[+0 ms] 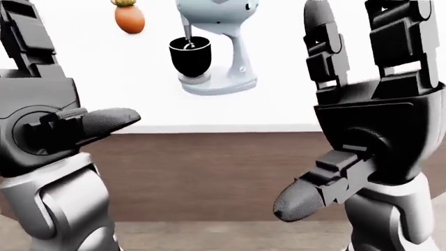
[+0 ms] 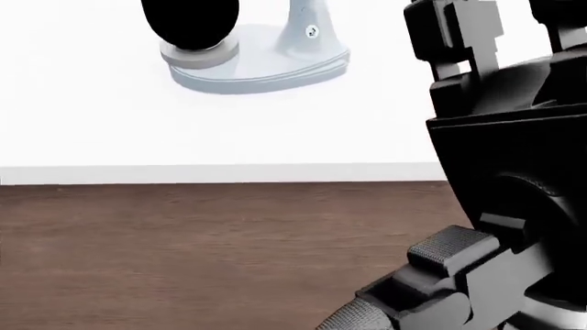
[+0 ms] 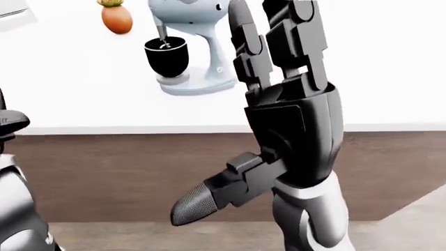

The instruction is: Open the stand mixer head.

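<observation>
Both hands, left point(image 1: 48, 104) and right point(image 3: 278, 89), are raised with fingers spread, empty, well short of the stand mixer point(image 1: 216, 47).

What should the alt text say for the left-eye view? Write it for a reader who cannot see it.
A pale blue stand mixer with a black bowl stands on a white counter, its head down. The robot's left hand and right hand are raised open, touching nothing. An orange fruit sits at top left.
</observation>
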